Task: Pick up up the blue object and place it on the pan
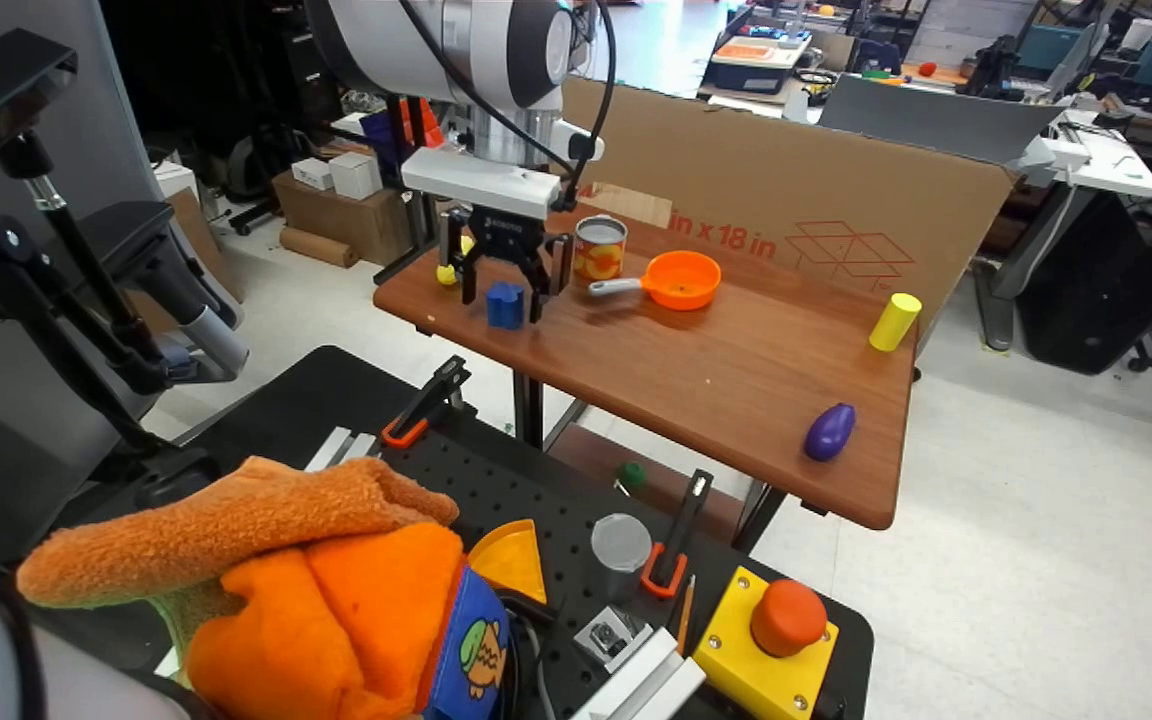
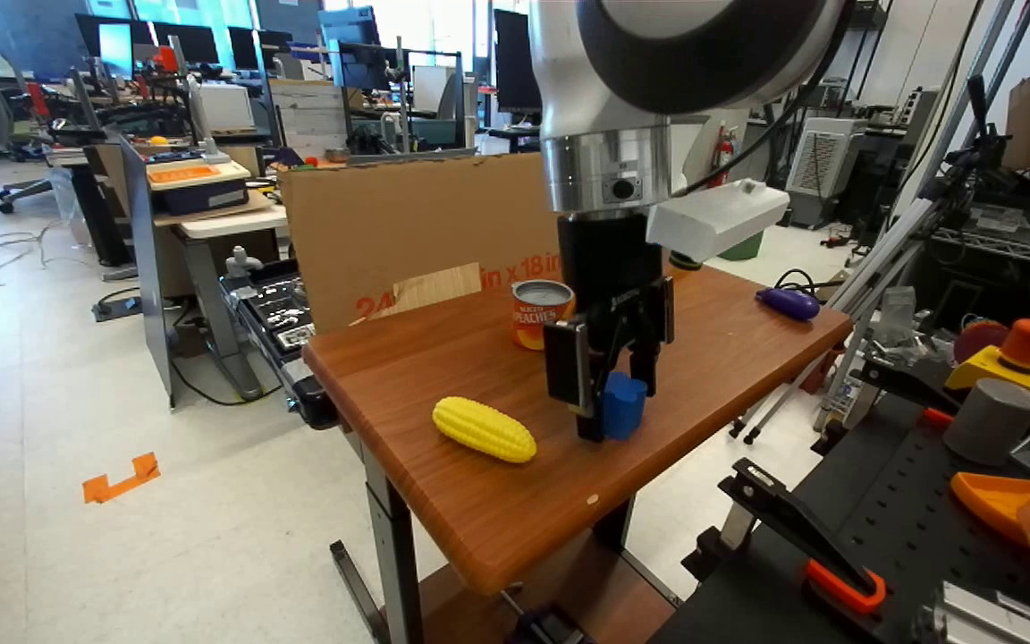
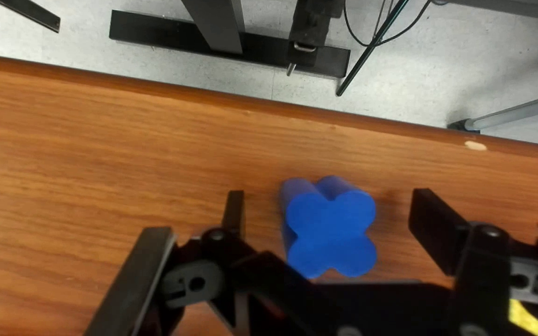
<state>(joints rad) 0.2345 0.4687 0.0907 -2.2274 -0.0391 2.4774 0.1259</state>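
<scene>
Peach can (image 2: pixel 536 324) and toy corn (image 2: pixel 484 429) sit close by; claw (image 1: pixel 503 307) is spread, blue four-lobed block (image 3: pixel 332 228) standing between the fingers (image 3: pixel 234 211), touching neither.

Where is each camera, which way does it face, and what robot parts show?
An exterior view: above the black pegboard, facing across the table toward the cardboard; arm and gripper show.
An exterior view: off the corn end, facing along the table toward the eggplant; arm and gripper show.
Wrist view: over the gripper, facing down at the blue object; open fingers show either side.
Both exterior views share the can, eggplant and blue object.
</scene>
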